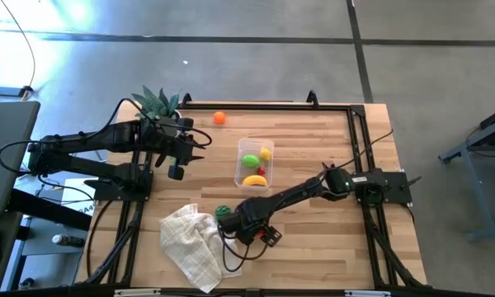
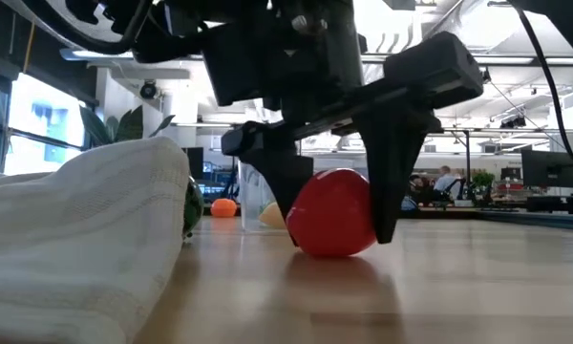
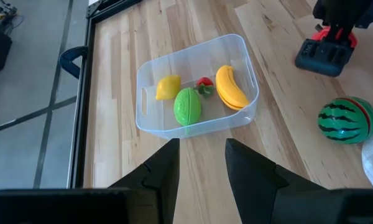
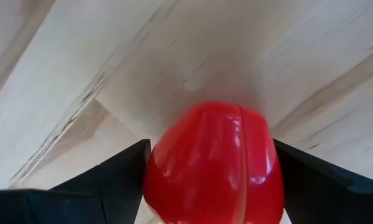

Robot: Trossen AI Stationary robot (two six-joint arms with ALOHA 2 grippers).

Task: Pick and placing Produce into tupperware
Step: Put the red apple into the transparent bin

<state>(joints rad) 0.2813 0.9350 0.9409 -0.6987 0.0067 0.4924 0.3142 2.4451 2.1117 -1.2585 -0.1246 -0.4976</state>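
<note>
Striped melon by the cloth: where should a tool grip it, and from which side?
Take the striped melon across its widest middle, coming straight down from above. It is round with no handle, so only a centred pinch should hold. The cloth crowds one side, so set the fingers along the cloth's edge. The right tool is at the red piece.

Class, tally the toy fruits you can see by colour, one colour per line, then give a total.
Yellow: 2, lemon and banana
Green: 2, lime-green piece and striped melon
Red: 2, small strawberry and the large piece between the right hand's fingers
Orange: 1, ball
Total: 7
</note>
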